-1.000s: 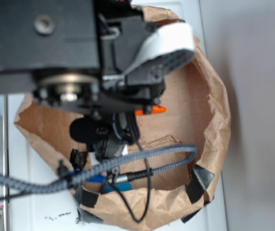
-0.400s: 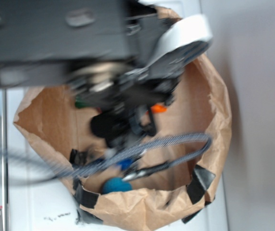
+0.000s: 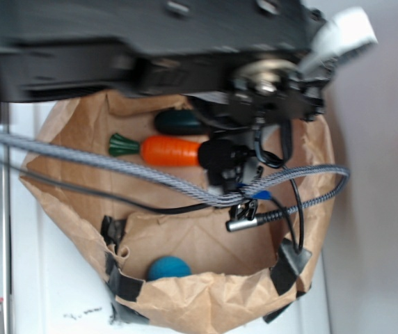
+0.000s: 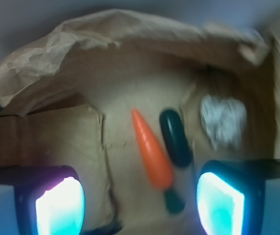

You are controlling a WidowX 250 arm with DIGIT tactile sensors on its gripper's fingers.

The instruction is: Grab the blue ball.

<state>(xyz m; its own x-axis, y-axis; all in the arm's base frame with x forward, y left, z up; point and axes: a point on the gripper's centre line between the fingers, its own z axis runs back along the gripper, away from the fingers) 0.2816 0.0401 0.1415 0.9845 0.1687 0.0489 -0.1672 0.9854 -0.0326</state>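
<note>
The blue ball (image 3: 169, 268), small and teal, lies on the floor of the brown paper bag (image 3: 206, 299), close to its near wall. My gripper (image 3: 225, 161) hangs over the bag's far right part, well away from the ball, beside the tip of the orange toy carrot (image 3: 171, 150). In the wrist view the gripper (image 4: 140, 208) is open. Its two glowing pads (image 4: 59, 205) stand wide apart with nothing held between them. The carrot (image 4: 152, 152) lies on the bag floor below. The ball is out of the wrist view.
A dark green capsule (image 3: 178, 123) lies beside the carrot, and a crumpled white paper wad (image 4: 222, 120) sits farther off. Braided grey cables (image 3: 150, 182) cross over the bag. Black tape (image 3: 291, 263) patches the bag's rim. The bag's walls rise all around.
The arm has swung right and toward the bag's far side. The carrot, partly hidden before, and the capsule, fully hidden, now show, and the ball lies uncovered by cables.
</note>
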